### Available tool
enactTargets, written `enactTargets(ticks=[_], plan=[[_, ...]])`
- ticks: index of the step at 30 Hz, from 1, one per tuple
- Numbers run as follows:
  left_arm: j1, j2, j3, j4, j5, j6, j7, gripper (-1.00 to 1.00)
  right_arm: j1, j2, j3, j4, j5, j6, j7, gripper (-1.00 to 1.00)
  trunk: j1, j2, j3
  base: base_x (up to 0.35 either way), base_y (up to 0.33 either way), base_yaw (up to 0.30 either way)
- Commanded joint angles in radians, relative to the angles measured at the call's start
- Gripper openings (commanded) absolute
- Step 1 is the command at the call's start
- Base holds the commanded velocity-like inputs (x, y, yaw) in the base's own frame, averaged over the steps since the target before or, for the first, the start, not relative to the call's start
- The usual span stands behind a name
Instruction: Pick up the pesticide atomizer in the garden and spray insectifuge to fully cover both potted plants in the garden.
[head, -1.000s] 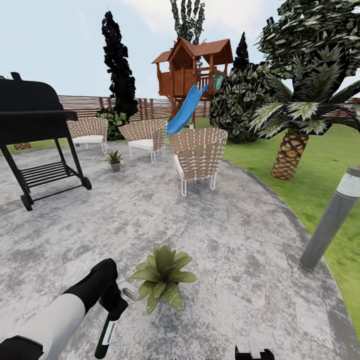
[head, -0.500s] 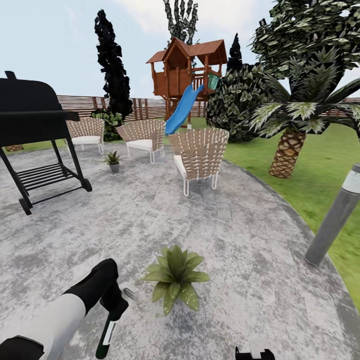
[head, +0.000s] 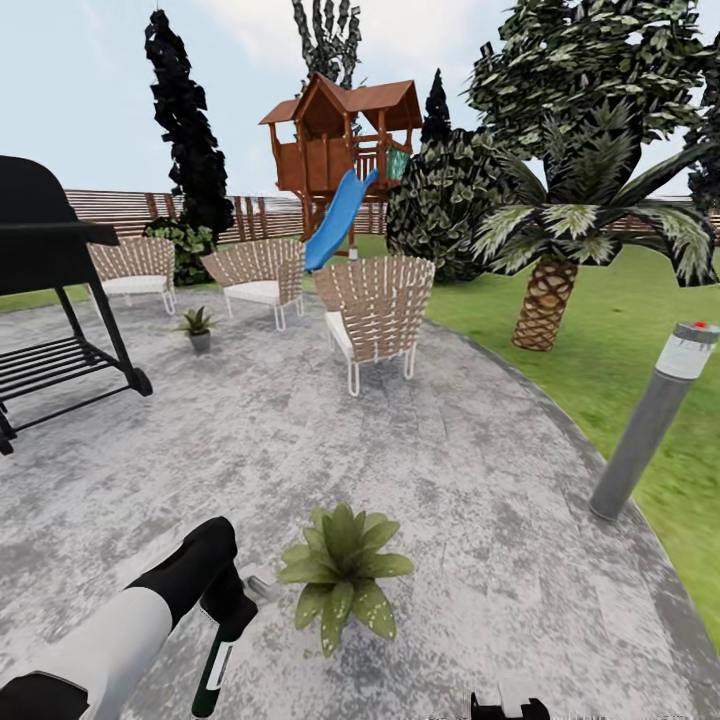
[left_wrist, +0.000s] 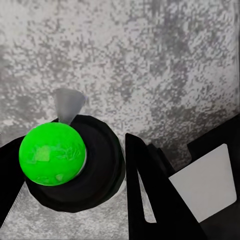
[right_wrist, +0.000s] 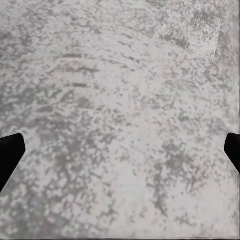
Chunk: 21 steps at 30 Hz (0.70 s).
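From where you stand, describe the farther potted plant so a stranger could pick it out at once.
Start at the black grill on the round stone patio, then look past it toward the three woven chairs. The farther potted plant sits on the stone in front of the two rear chairs. Unlike the bigger near plant beside the left gripper, it shows a small grey pot.

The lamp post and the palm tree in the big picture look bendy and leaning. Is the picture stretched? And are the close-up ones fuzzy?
Head view: yes, wide-lens stretch; the grey lamp post leans and the palm splays near the edge. Left wrist view: the stone patio looks grainy. Right wrist view: soft and speckled too, no sharp shadows.
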Motion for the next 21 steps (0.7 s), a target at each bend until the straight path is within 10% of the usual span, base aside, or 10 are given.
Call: enactTargets(ticks=[1, 21], plan=[[0.0, 0.001, -0.004, -0.003, -0.008, 0.005, -0.01, -1.0, -0.001, 0.0, 0.009, 0.001, -0.01, -0.004, -0.002, 1.0, 0.0, 0.0, -0.001, 0.001, 0.001, -0.267], [-0.002, 0.003, -0.003, -0.003, -0.007, 0.005, -0.01, -1.0, -0.001, 0.0, 0.009, 0.001, -0.01, -0.003, -0.002, 1.0, 0.0, 0.0, -0.001, -0.145, 0.207, -0.267]])
